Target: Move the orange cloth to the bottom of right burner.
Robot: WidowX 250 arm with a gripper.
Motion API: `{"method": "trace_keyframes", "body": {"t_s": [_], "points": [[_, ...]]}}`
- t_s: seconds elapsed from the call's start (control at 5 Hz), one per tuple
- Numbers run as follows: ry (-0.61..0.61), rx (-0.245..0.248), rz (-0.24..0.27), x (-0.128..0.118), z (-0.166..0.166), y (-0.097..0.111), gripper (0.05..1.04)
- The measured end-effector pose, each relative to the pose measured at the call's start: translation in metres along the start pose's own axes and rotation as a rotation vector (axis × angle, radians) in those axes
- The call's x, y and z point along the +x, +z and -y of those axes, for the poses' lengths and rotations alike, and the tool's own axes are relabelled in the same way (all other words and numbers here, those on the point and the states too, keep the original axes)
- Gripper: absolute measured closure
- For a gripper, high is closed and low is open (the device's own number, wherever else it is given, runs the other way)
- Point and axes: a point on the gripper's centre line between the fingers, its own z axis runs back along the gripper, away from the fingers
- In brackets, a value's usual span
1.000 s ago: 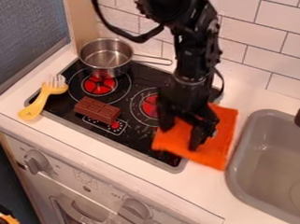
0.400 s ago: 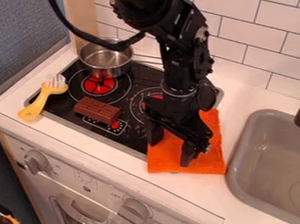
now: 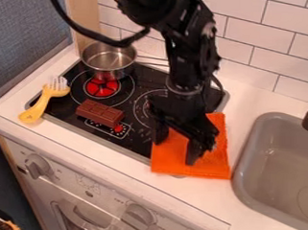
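The orange cloth lies at the lower right of the right burner, across the near right corner of the black stovetop and out past its edge onto the white counter. The gripper hangs down over the cloth, its fingers spread wide, with orange fabric in view between them. The cloth's near right corner is just beside the gray sink's rim, so there is little room on that side; a narrow strip of counter runs between its near edge and the counter's front edge. A stretch of stovetop separates the cloth from the brown chocolate bar. Farther left, the yellow fork straddles the stove's left edge, and the metal pot sits at the back left, its handle pointing toward the arm.
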Motion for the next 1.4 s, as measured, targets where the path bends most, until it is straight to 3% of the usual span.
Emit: {"method": "trace_keyframes", "body": {"t_s": [0.2,0.8,1.0,1.4], "points": [[0.010,-0.008,0.045,0.007,-0.004,0.011,0.085],[0.017,-0.008,0.230,0.013,-0.006,0.075,0.085],[0.011,0.011,0.273,0.015,-0.005,0.088,0.085],[0.011,0.011,0.275,0.015,-0.004,0.090,0.085]]}}
